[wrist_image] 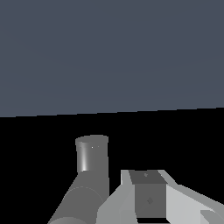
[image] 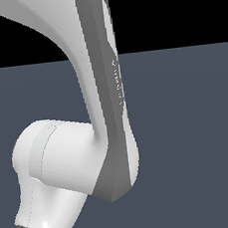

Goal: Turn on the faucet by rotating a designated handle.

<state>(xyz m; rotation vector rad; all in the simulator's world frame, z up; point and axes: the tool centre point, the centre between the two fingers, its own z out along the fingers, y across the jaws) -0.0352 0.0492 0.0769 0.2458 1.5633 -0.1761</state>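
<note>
The exterior view shows only the robot arm (image: pixel 106 112); faucet and handle are not visible there. In the wrist view, 1 grey metallic cylinder, apparently part of the faucet (wrist_image: pixel 89 175), stands just beside the gripper (wrist_image: pixel 148 197). Only 1 finger (wrist_image: pixel 148 192) is visible, so whether it is released or clenched cannot be told. The handle is not identifiable. Judgement: rigid, smooth metal, likely slippery; take hold near the lever's outer end.
</note>
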